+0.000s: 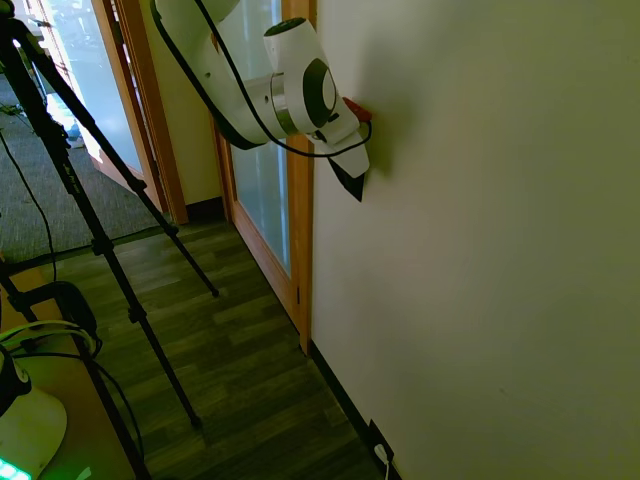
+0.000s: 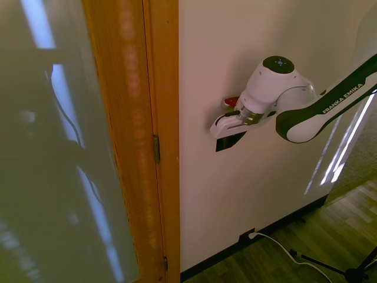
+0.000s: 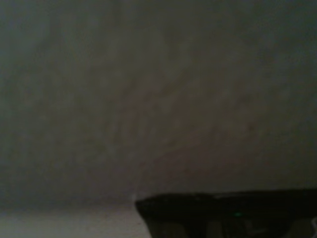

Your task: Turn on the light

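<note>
1. The door frame [image 2: 159, 141] is seen well to one side of the gripper [image 2: 222, 125]; it plays no part in the press and should be kept clear of.
2. The gripper is held against the wall [image 2: 265, 194], with the black switch plate [image 2: 228, 141] directly under its tip and partly covered by it; in the first exterior view the plate [image 1: 350, 182] shows as a dark wedge below the hand [image 1: 345, 135].
3. Whether the jaws are released or clenched cannot be told, since the fingers are hidden by the hand's body in both exterior views.
4. The step in hand is judged to be the press itself. A short, straight push square to the wall is advised, and sideways sliding should be avoided.
5. The wrist view is filled by dim, blurred wall [image 3: 148, 99], so contact cannot be confirmed from it.
</note>
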Robot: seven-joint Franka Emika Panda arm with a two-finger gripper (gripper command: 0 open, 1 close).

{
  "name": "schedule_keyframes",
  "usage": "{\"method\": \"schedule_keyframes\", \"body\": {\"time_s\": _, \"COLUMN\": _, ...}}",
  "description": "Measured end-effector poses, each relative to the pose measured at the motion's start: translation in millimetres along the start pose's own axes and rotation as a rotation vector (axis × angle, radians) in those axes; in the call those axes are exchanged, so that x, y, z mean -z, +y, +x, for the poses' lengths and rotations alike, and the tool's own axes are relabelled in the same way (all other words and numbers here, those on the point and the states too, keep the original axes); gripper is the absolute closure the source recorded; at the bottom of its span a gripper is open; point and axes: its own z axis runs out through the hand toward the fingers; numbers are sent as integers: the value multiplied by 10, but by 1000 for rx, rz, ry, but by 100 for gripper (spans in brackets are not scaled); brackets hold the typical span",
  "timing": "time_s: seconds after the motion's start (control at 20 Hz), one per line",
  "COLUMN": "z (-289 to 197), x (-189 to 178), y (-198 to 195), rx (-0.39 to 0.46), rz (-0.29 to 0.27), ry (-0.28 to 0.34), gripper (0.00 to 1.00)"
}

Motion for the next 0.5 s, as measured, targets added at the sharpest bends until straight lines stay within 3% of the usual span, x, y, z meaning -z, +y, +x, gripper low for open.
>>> {"method": "schedule_keyframes", "body": {"time_s": 0.5, "z": -24, "x": -8, "y": -30, "rx": -18, "rz": 5, "ry": -1, "gripper": 100}}
